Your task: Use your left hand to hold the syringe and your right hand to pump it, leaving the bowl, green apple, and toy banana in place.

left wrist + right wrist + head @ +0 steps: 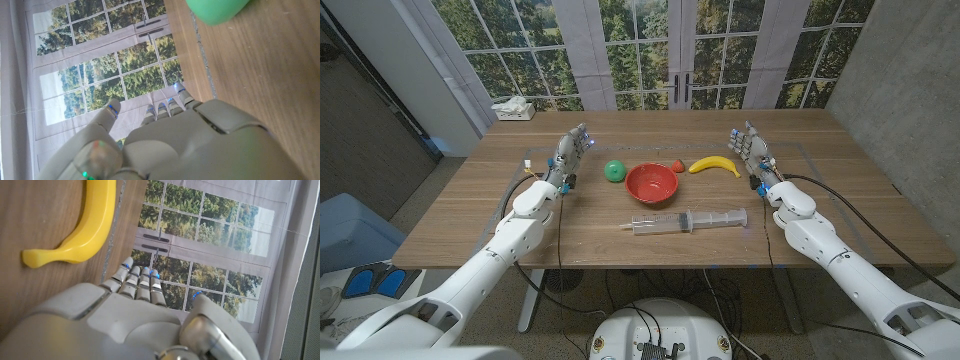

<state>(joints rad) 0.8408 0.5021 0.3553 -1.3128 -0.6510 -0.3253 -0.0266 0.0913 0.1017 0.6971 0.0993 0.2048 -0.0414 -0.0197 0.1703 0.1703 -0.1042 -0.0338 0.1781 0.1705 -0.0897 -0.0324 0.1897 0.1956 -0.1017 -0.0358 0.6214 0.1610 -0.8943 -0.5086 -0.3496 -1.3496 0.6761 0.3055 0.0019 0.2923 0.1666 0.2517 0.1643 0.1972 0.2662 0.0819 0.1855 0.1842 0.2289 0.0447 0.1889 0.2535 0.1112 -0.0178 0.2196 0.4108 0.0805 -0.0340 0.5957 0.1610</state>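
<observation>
A clear syringe [688, 220] lies on its side on the wooden table [470, 225], in front of the red bowl [652, 182], tip pointing left. The green apple [614, 170] [217, 10] sits left of the bowl and the yellow toy banana [714, 165] [82, 227] to its right. My left hand [570, 155] [165, 145] stands raised at the table's left, left of the apple, fingers apart and holding nothing. My right hand [752, 152] [130, 320] stands raised at the right, beside the banana, fingers apart and empty. Both hands are well behind the syringe.
A small red thing [678, 165] lies behind the bowl's right rim. A white box [513, 109] sits at the table's far left corner. A cloth printed with windows and glass doors hangs behind the table. Cables run from both arms over the front edge.
</observation>
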